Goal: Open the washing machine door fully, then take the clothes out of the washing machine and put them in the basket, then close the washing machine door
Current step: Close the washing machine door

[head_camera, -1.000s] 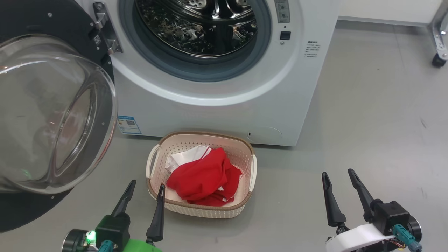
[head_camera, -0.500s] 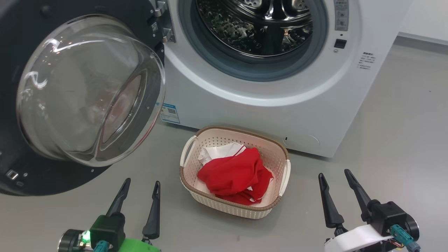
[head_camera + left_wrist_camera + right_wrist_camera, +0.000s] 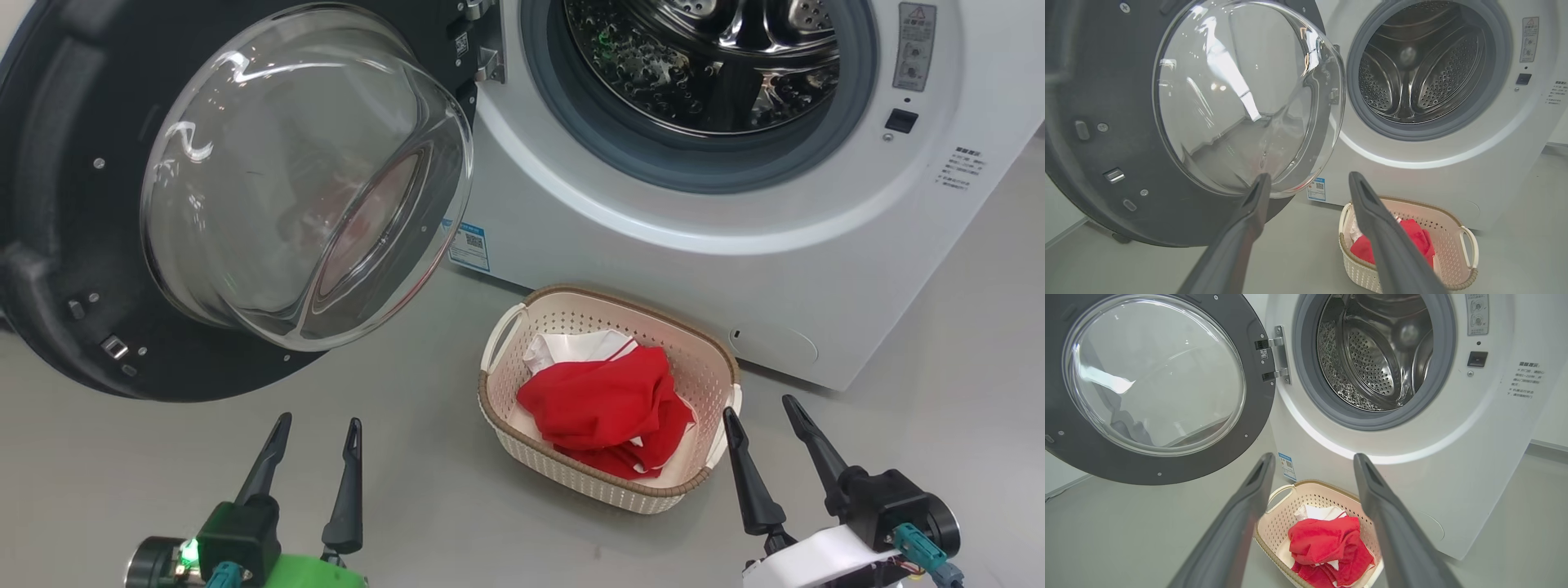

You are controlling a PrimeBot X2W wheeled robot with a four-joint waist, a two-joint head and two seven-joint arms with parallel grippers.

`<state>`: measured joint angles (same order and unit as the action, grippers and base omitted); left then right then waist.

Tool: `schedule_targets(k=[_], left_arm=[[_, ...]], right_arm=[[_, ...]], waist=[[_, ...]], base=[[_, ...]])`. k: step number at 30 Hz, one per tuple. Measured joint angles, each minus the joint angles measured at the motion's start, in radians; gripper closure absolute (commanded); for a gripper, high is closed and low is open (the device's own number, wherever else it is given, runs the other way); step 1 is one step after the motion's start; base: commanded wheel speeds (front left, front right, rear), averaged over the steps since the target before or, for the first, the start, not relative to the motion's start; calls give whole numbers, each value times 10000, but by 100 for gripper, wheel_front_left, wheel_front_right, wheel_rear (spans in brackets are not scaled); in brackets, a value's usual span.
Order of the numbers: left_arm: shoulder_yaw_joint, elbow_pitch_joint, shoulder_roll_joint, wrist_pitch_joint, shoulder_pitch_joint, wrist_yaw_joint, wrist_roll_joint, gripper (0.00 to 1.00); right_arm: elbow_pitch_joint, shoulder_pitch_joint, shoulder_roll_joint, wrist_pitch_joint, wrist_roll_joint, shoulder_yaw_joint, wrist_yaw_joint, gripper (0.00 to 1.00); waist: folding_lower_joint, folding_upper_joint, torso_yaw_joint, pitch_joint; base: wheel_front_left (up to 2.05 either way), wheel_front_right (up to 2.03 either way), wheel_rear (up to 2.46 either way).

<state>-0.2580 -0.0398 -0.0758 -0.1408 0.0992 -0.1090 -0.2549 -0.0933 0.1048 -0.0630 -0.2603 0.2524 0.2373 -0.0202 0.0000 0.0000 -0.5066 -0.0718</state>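
Observation:
The white washing machine [image 3: 653, 261] stands with its steel drum [image 3: 710, 73] showing no clothes. Its black washing machine door [image 3: 49, 204] hangs wide open to the left, glass bowl [image 3: 302, 180] bulging toward me. On the floor before the machine sits the cream basket [image 3: 522, 310], holding the red clothes [image 3: 608, 400] and a white cloth piece [image 3: 571, 347]. My left gripper [image 3: 317, 423] is open low at the left, short of the door. My right gripper [image 3: 761, 404] is open just right of the basket. Both hold nothing. The door [image 3: 1106, 122] and basket [image 3: 1284, 494] also show in the wrist views.
Grey floor [image 3: 424, 490] lies around the basket. A blue label [image 3: 469, 245] sits low on the machine's front beside the door. The open door overhangs the floor at the left.
The head camera has turned left, so machine, door and basket slid right in the view. Both grippers stay open and empty; the clothes lie unchanged in the basket.

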Motion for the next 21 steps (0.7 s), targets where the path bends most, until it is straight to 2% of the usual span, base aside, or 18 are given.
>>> schedule_targets(k=[21], left_arm=[[40, 36, 40, -56, -1, -2, -2, 0]], right_arm=[[-245, -182, 6, 10, 0, 130, -67, 0]], waist=[[0, 0, -24, -140]], base=[[0, 0, 0]])
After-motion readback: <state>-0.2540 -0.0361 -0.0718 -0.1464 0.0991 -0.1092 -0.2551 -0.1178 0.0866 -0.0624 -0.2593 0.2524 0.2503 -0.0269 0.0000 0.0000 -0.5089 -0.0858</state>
